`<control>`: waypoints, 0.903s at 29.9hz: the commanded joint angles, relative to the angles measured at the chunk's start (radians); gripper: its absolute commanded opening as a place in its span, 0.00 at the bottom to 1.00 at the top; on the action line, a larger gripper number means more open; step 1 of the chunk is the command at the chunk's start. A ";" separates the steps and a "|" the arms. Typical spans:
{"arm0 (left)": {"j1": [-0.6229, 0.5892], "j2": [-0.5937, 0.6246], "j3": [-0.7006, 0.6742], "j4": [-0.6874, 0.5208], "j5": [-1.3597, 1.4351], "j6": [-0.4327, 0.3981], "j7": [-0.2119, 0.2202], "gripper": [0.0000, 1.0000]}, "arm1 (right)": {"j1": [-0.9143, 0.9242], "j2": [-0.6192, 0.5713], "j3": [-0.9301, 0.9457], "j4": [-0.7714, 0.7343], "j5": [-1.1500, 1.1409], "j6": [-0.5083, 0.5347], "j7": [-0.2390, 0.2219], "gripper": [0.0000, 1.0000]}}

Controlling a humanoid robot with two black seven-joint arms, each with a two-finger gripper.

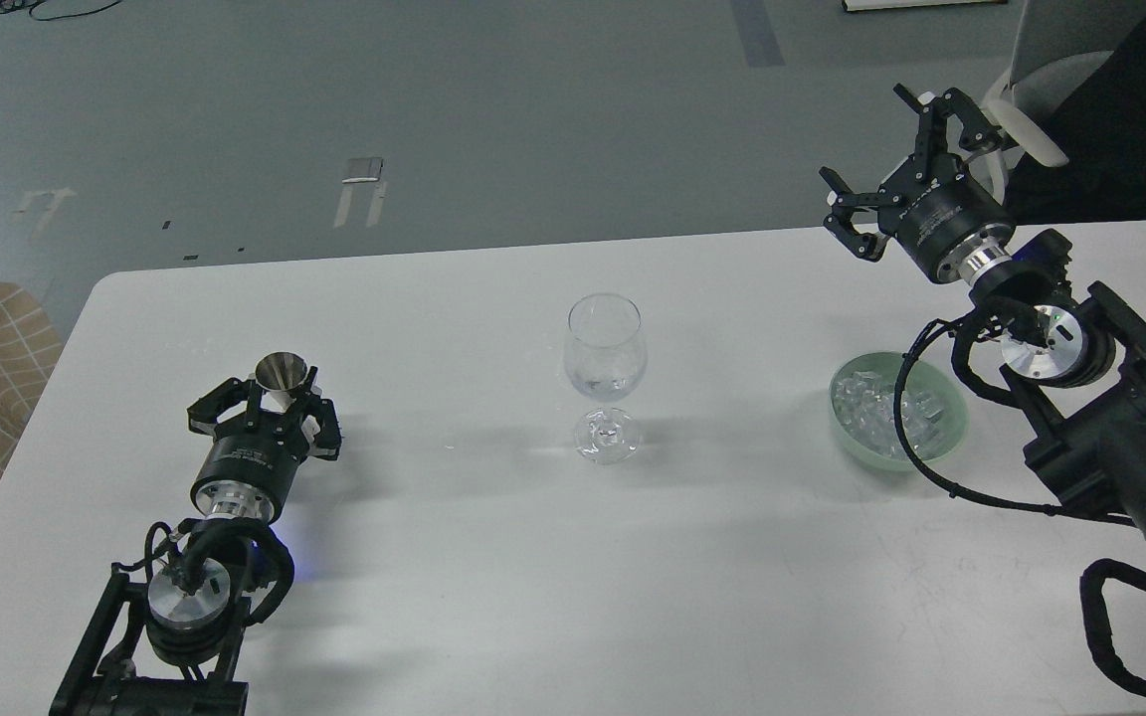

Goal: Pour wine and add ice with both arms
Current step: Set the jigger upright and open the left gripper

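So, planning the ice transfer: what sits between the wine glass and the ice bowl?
Nothing: in the head view, bare white table separates the wine glass from the ice bowl.

Left gripper [280, 396] clamps metal cup [281, 374]; right gripper [893, 159] spread, empty.

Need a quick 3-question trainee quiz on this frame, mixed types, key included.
1. True or false: the left gripper is closed around a small metal cup.
2. The ice sits in: A) the wine glass B) a green bowl C) loose on the table.
3. Fill in: the right gripper is ____ and holds nothing.

Key: 1 true; 2 B; 3 open.
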 commanded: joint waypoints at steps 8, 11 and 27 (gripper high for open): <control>0.001 0.000 0.002 0.000 0.004 0.000 0.003 0.69 | 0.001 0.001 0.000 0.000 0.000 0.000 0.000 1.00; 0.000 0.000 0.002 0.000 0.001 0.000 0.007 0.80 | 0.003 -0.001 0.000 0.000 0.000 0.000 0.000 1.00; 0.009 0.000 -0.001 0.000 -0.003 -0.001 0.015 0.98 | 0.003 0.001 0.000 0.000 0.000 -0.004 0.000 1.00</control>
